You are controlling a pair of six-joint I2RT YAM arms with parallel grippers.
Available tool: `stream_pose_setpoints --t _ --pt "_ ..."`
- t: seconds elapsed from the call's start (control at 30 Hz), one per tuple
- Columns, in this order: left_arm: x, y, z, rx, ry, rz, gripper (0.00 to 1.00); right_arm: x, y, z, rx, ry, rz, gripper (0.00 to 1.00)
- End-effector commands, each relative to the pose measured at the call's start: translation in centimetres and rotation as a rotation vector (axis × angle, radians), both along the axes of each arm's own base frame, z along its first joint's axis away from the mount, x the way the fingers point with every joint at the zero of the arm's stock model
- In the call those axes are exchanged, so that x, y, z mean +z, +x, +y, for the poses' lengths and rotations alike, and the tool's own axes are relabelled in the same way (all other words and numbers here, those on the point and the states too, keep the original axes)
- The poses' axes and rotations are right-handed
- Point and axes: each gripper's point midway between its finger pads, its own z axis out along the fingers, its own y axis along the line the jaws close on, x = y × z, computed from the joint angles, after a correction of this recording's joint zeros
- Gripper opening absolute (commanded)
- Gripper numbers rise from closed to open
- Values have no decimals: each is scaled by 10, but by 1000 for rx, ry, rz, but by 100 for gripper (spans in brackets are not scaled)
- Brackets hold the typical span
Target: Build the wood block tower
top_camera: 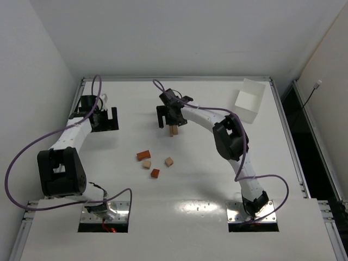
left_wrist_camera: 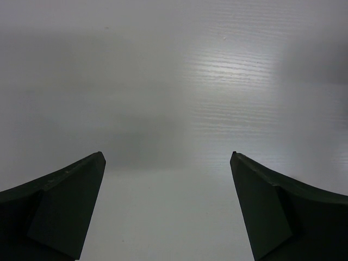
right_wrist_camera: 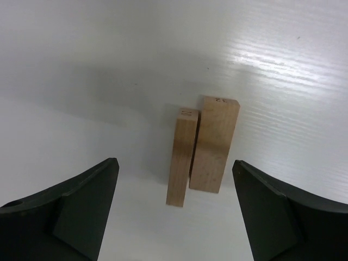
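Jaws on the right gripper (right_wrist_camera: 174,163) stand wide apart, gripping nothing. Between its fingers I see the start of the wood block tower: a slim pale tan wooden bar (right_wrist_camera: 182,157) and a thicker pale tan wooden bar (right_wrist_camera: 215,144), seemingly on end, touching side to side, clear of both fingers. Nearer the bases lie a reddish-brown wooden block (top_camera: 143,155), a pale wooden cube (top_camera: 147,163) just beside it, a second pale cube (top_camera: 169,161) and a reddish cube (top_camera: 155,173). My left gripper (left_wrist_camera: 167,155) hangs over the white table (top_camera: 206,185), jaws wide, empty. A white rectangular box (top_camera: 250,100) sits far right.
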Motion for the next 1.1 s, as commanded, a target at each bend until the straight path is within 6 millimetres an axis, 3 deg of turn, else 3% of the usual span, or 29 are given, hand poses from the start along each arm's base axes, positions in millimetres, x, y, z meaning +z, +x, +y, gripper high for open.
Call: stream_pose_setpoints --t 0.0,0.03,0.07,0.1,0.13,0.2,0.23,0.27,0.3,0.33,0.37,0.4,0.43,0.5,0.53,0.6,0.63,0.67,0.8,0.9,0.93,1.07 --pt "15 -2 -33 -81 -43 -59 100 105 21 18 67 125 -222 84" --pt "13 -6 -52 -123 -42 -54 100 116 24 9 57 123 -244 86" --pt "16 -7 -62 -127 -48 -61 100 147 29 -1 36 135 -310 87" --pt "14 -7 -71 -136 -52 -61 100 162 31 -10 25 135 -345 88" --pt "14 -9 -86 -142 -70 -57 100 177 31 -34 3 100 -392 88" --pt "14 -8 -99 -136 -78 -52 100 178 35 -59 -27 36 -424 88" --pt "19 -3 -105 -133 -82 -63 100 202 36 -81 -39 13 -480 88" --pt "12 -5 -117 -153 -81 -34 100 210 39 -98 -67 -23 -520 88" --pt "11 -2 -125 -149 -86 -29 100 197 33 -117 -75 -77 -505 88" --pt "18 7 -130 -140 -65 -51 100 211 32 -142 -98 -114 -546 88" --pt "16 5 -143 -163 -56 -38 100 212 31 -161 -125 -155 -559 88" --pt "7 8 -151 -179 -51 -12 95 197 26 -179 -131 -187 -539 88" --pt "13 18 -161 -186 -63 -27 92 196 27 -209 -179 -222 -533 88" --pt "10 23 -180 -214 -56 -12 87 193 15 -245 -220 -259 -523 88" --pt "-3 28 -186 -212 -41 17 84 193 11 -260 -240 -274 -519 88" --pt "0 41 -204 -216 -35 10 79 185 0 -298 -310 -304 -486 88" --pt "-1 46 -210 -210 -30 16 74 192 -6 -306 -326 -290 -500 88" --pt "-6 56 -220 -207 -29 22 72 186 -13 -320 -353 -302 -483 88" --pt "-11 70 -252 -231 -21 29 59 192 -33 -334 -381 -296 -496 88" --pt "-14 70 -270 -247 -38 40 46 198 -40 -341 -397 -287 -513 88" --pt "-14 70 -278 -260 -40 36 42 192 -44 -346 -404 -297 -492 88" --pt "-20 65 -291 -288 -33 52 40 192 -52 -355 -419 -309 -487 88"
